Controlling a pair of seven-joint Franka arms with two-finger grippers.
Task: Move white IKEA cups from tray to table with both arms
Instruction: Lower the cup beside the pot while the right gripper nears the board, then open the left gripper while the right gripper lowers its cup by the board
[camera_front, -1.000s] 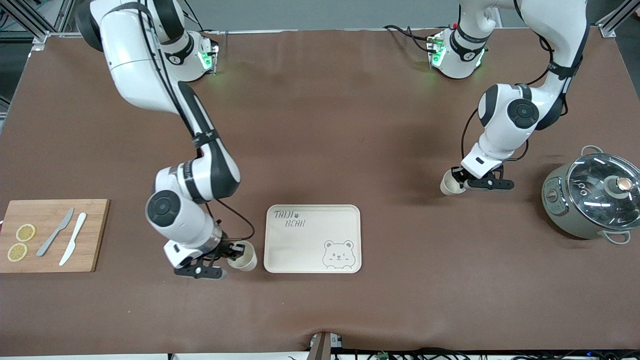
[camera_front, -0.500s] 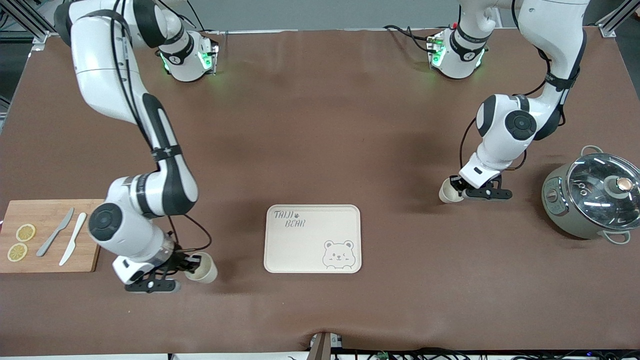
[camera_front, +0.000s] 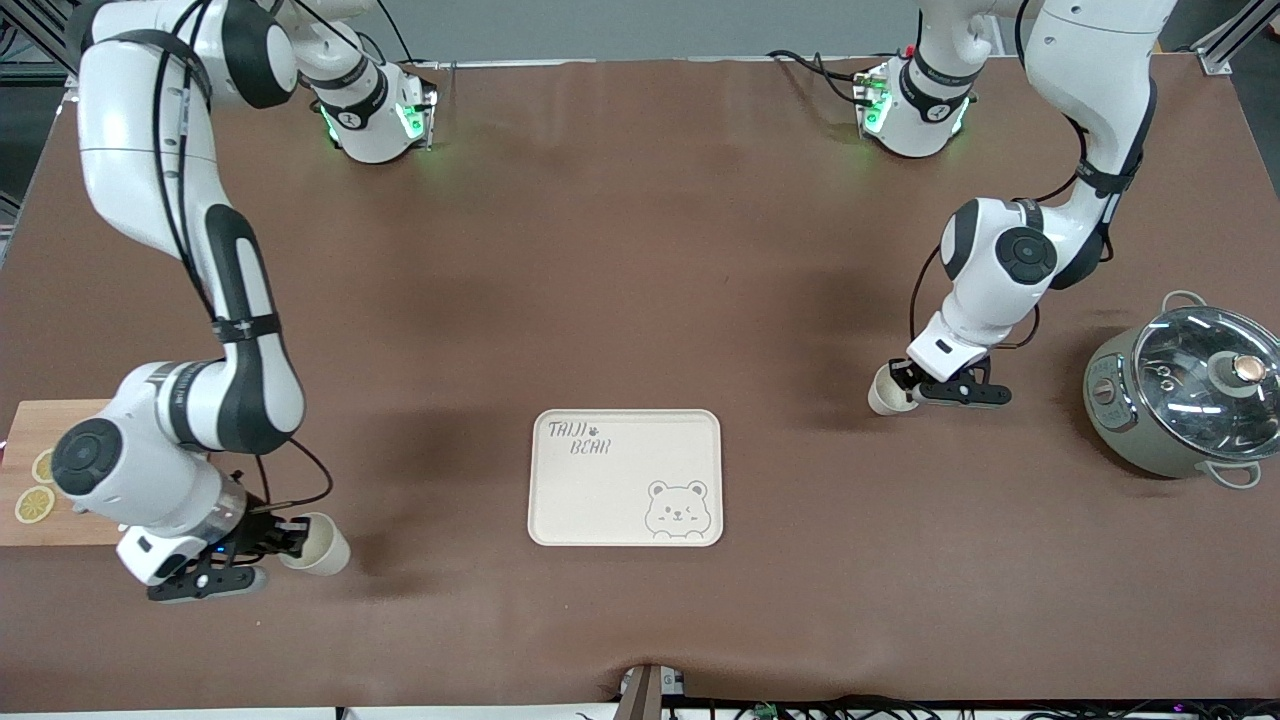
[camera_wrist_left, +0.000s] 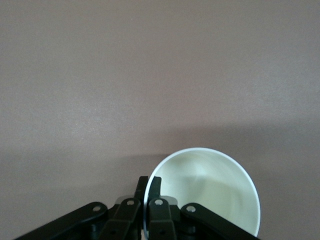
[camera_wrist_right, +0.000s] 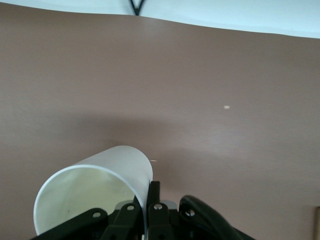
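Two white IKEA cups are each held by the rim. My right gripper (camera_front: 288, 540) is shut on one cup (camera_front: 318, 545), tilted over the brown table beside the cutting board, toward the right arm's end. In the right wrist view the jaws (camera_wrist_right: 149, 192) pinch the wall of this cup (camera_wrist_right: 95, 192), one finger inside and one outside. My left gripper (camera_front: 908, 385) is shut on the other cup (camera_front: 887, 392), over the table between the tray and the pot. In the left wrist view the gripper (camera_wrist_left: 148, 184) clamps the rim of that cup (camera_wrist_left: 210, 187).
A cream tray (camera_front: 610, 490) with a bear print lies in the middle, near the front camera. A wooden cutting board (camera_front: 35, 420) with lemon slices sits under the right arm's wrist. A grey pot (camera_front: 1130, 400) with a glass lid stands at the left arm's end.
The right arm has swung its cup away from the tray, toward the cutting board at its own end of the table. The left arm has shifted its cup slightly toward the tray.
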